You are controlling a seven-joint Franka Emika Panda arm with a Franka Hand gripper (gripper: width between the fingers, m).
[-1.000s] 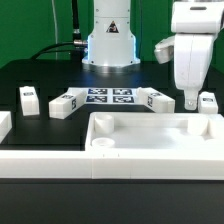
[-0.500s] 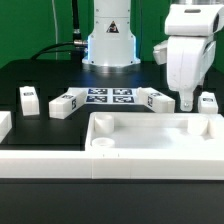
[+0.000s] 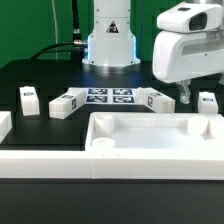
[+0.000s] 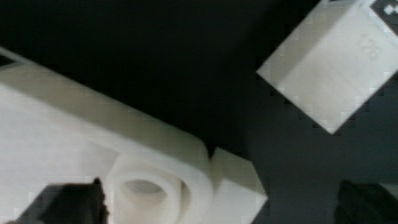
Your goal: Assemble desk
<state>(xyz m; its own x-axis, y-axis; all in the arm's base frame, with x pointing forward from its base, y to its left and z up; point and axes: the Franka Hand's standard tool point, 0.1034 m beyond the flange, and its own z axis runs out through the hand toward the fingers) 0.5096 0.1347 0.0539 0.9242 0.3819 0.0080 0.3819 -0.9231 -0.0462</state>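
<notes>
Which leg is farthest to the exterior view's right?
The small leg near that view's right edge, just right of the gripper. Every other leg lies left of the gripper, beside the marker board or beyond it.

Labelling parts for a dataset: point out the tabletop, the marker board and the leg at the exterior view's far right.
tabletop [image 3: 140, 118]: exterior view, far rim.
marker board [image 3: 110, 97]: exterior view, its middle.
leg [image 3: 207, 104]: exterior view, tagged front face.

Exterior view bright, evenly lit, sharp; tabletop [image 3: 60, 160] rim nearly blown out; wrist view dim, blurred.
</notes>
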